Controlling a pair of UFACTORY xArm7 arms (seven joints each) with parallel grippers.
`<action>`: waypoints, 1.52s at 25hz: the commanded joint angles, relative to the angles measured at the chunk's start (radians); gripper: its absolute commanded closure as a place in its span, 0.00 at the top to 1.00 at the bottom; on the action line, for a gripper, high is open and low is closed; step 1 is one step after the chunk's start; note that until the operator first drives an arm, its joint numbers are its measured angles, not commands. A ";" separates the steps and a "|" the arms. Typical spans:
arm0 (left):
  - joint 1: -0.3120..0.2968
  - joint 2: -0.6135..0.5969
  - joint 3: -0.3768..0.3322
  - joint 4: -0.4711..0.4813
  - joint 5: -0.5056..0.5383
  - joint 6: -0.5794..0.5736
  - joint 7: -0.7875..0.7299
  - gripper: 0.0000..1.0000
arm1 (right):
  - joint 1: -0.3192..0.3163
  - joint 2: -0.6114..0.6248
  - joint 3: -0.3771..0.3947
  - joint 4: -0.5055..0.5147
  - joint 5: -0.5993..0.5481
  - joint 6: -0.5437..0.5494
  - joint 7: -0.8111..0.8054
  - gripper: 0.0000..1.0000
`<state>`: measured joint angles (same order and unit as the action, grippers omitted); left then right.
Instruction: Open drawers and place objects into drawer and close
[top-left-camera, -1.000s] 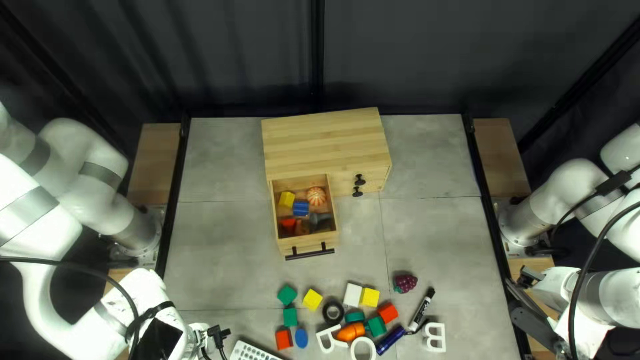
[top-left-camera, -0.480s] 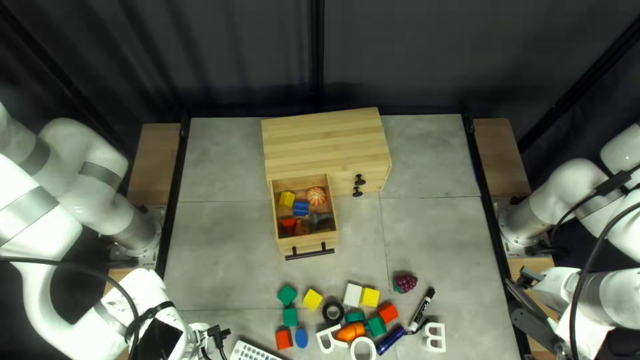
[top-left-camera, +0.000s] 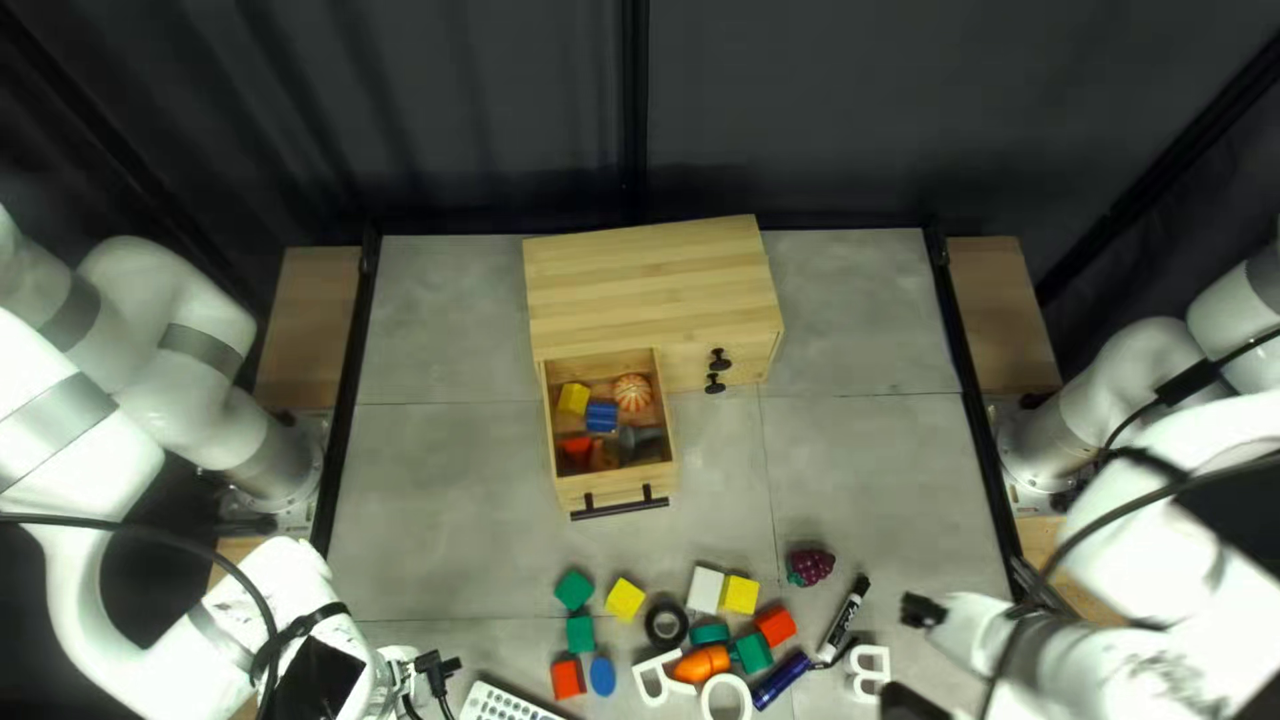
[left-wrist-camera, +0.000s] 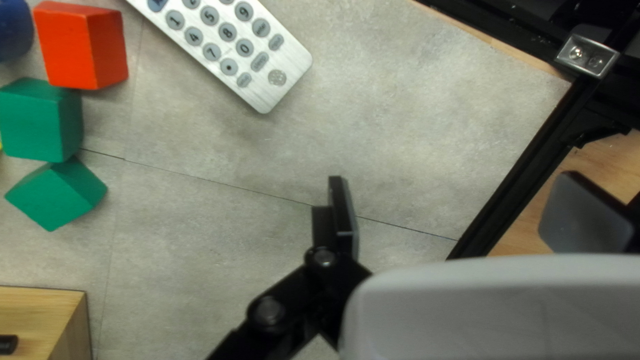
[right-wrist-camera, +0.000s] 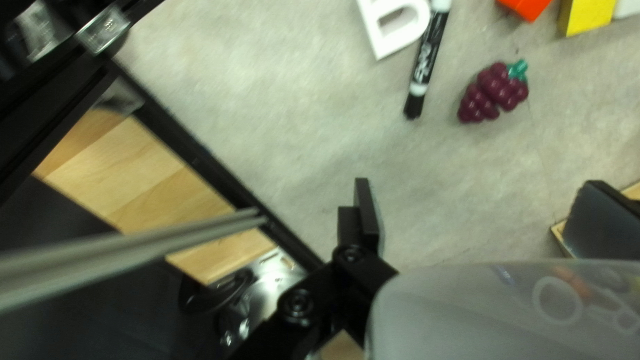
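Left of the open drawer (top-left-camera: 614,483), we hold the left gripper (left-wrist-camera: 460,193) wide. The toy grapes (top-left-camera: 810,566), likely our next pick, lie off the drawer's near right side; our right gripper (right-wrist-camera: 481,200), the nearer (wide, empty), stands farther right.

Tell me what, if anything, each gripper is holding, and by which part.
Nothing is held. The left gripper and the right gripper both stand open, fingers wide apart, no object between them.
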<state>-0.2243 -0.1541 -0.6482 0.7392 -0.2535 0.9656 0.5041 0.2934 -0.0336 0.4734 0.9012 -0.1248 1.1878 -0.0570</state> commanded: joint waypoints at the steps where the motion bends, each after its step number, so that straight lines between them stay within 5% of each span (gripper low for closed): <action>1: 0.000 0.000 0.000 0.000 0.000 0.000 0.000 1.00 | -0.036 0.077 -0.039 -0.045 0.041 -0.052 0.150 1.00; 11: 0.000 0.000 0.000 0.000 0.000 0.000 0.000 1.00 | -0.067 0.058 -0.074 -0.084 0.022 -0.098 0.255 1.00; 27: 0.000 0.000 0.000 0.000 0.000 0.000 0.000 1.00 | -0.111 0.044 -0.123 -0.232 -0.102 -0.388 0.317 1.00; 38: 0.000 0.000 0.000 0.000 0.000 0.000 0.000 1.00 | -0.132 0.118 -0.148 -0.190 -0.163 -0.432 0.290 1.00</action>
<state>-0.2243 -0.1541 -0.6483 0.7392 -0.2535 0.9656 0.5041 0.1647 0.0705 0.3301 0.7030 -0.2773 0.7601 0.2365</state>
